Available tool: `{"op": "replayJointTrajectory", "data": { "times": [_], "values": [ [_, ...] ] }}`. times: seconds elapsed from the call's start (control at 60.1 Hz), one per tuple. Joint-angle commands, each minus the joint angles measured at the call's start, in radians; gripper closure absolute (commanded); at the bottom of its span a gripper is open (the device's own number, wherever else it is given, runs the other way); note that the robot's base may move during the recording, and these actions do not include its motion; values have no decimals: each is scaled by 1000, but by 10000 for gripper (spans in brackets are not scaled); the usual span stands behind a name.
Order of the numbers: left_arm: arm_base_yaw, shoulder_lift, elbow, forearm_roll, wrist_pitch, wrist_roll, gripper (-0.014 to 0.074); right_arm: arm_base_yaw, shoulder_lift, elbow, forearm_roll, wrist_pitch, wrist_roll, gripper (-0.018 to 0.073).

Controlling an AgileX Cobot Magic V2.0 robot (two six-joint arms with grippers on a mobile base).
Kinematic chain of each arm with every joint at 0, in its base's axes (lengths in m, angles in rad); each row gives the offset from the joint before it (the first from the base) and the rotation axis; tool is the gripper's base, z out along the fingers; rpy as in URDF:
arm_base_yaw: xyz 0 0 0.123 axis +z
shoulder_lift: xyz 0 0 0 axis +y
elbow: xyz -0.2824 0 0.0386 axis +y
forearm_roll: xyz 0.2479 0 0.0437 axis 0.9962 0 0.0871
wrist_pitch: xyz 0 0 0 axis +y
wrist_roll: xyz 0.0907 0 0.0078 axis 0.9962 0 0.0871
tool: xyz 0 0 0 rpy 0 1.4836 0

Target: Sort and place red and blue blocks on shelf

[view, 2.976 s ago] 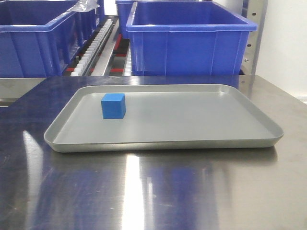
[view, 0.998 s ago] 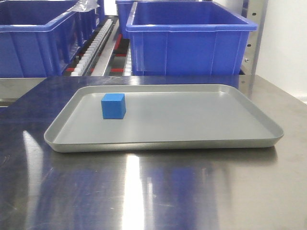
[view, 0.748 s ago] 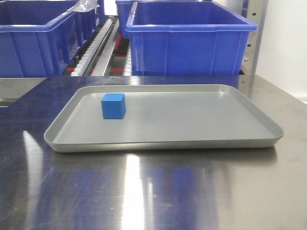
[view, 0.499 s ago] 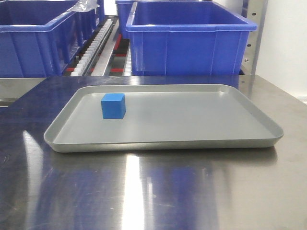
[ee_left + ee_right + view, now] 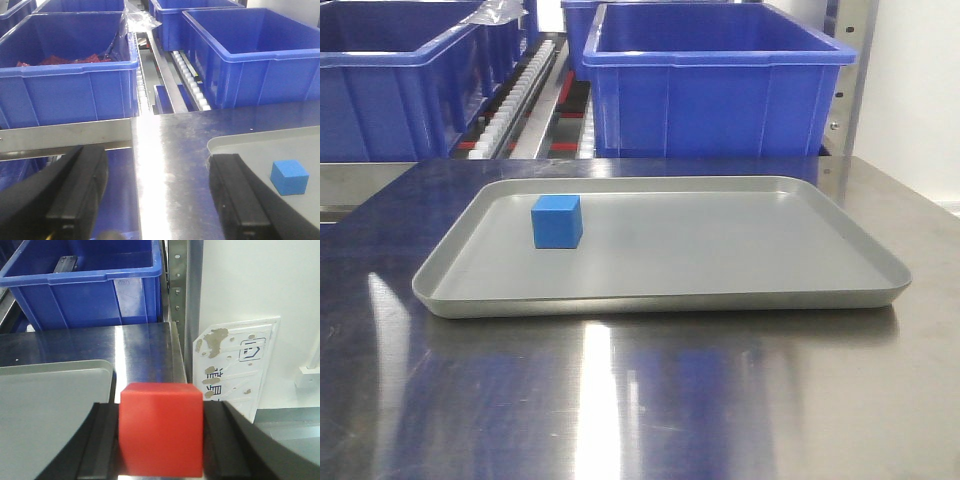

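Note:
The blue block (image 5: 557,221) sits on the left part of the grey tray (image 5: 660,300); it also shows in the left wrist view (image 5: 289,177). My left gripper (image 5: 157,200) is open and empty above the steel tabletop, left of the tray's corner. My right gripper (image 5: 161,440) is shut on the red block (image 5: 161,429), held above the table near the tray's right edge (image 5: 90,370). The shelf with white rollers (image 5: 510,105) runs behind the table, also in the left wrist view (image 5: 192,85). No gripper shows in the front view.
Large blue bins stand on the shelf: one at back left (image 5: 390,90), one at back right (image 5: 715,85). The left bin holds red items (image 5: 65,60). A perforated steel upright (image 5: 177,285) stands at the right, beside a white wall with a placard (image 5: 237,365).

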Motion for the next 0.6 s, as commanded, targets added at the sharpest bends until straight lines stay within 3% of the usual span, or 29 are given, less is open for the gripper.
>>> {"op": "replayJointTrajectory", "data": {
  "times": [0.0, 0.1, 0.233, 0.333, 0.449, 0.499, 0.532, 0.582],
  "values": [
    [1, 4, -30, -3, -87, -3, 503, -7, 1, -26, -10, -93, -2, 501],
    [1, 4, -30, -6, -108, -3, 433, -7, 1, -26, -10, -93, -2, 501],
    [1, 4, -30, -8, -118, -3, 150, -7, 1, -26, -10, -93, -2, 501],
    [1, 4, -30, -24, -116, -3, 24, -7, 1, -26, -10, -93, -2, 501],
    [1, 4, -30, -26, -116, -3, 38, -7, 1, -26, -10, -93, -2, 501],
    [1, 4, -30, -26, -112, -3, 82, -7, 1, -26, -10, -93, -2, 501],
    [1, 4, -30, -26, -105, -3, 166, -7, 1, -26, -10, -93, -2, 501],
    [1, 4, -30, -26, -87, -3, 435, -7, 1, -26, -10, -93, -2, 501]
  ]
}}
